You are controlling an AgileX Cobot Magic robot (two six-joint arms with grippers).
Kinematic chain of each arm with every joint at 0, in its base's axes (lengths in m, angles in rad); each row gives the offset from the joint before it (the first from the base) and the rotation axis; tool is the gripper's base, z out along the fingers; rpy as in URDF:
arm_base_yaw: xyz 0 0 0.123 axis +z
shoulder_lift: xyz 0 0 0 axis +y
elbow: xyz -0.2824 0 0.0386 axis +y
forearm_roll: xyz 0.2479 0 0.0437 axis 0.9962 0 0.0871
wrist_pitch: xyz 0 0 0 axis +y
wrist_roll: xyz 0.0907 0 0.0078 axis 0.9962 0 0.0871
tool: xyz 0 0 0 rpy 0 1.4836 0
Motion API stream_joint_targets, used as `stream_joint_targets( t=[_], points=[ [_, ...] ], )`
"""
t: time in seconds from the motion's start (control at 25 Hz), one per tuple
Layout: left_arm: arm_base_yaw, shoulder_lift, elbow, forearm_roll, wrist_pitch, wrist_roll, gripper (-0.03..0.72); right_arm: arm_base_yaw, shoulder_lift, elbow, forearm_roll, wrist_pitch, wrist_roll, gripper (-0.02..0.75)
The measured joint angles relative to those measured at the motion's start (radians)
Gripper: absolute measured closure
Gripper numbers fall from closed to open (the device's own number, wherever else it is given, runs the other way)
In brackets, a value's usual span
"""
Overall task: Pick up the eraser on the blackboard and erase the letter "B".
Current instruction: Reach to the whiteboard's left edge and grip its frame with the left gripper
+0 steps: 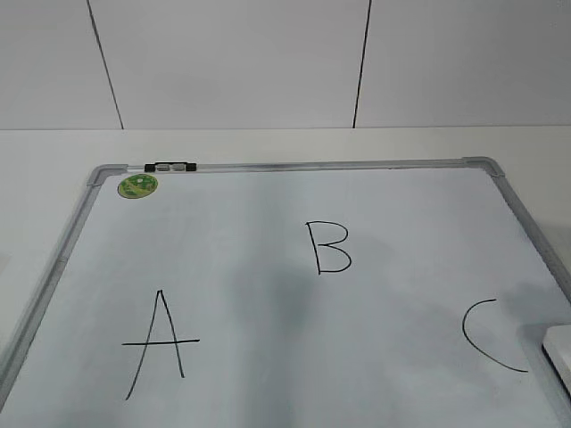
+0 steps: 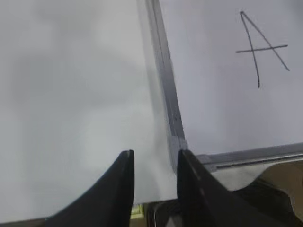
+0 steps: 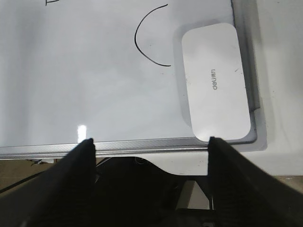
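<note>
The blackboard (image 1: pixel 268 294) is a pale board with a grey frame lying flat on the table. The black letter "B" (image 1: pixel 328 247) is near its middle, between an "A" (image 1: pixel 159 343) and a "C" (image 1: pixel 489 336). The white eraser (image 3: pixel 215 80) lies on the board's right near corner, just right of the "C" (image 3: pixel 147 40); only its edge shows in the exterior view (image 1: pixel 559 352). My right gripper (image 3: pixel 150 142) is open and empty, above the board's near edge, short of the eraser. My left gripper (image 2: pixel 155 158) is open and empty over the table by the board's left near corner (image 2: pixel 176 142).
A green round sticker (image 1: pixel 138 185) and a small black-and-silver clip (image 1: pixel 170 167) sit at the board's far left corner. A white wall stands behind the table. The table's front edge lies just below both grippers.
</note>
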Motion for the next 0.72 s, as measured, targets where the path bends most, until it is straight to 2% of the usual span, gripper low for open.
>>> stream_joint_targets(
  t=[0.32, 0.72],
  points=[
    [0.0, 0.427, -0.042, -0.048, -0.042, -0.015, 0.45, 0.0, 0.043, 0.0, 0.002, -0.002, -0.01, 0.155],
    [0.0, 0.824, -0.328, -0.051, -0.129, -0.006, 0.45, 0.0, 0.044, 0.0, 0.002, -0.003, -0.013, 0.155]
  ],
)
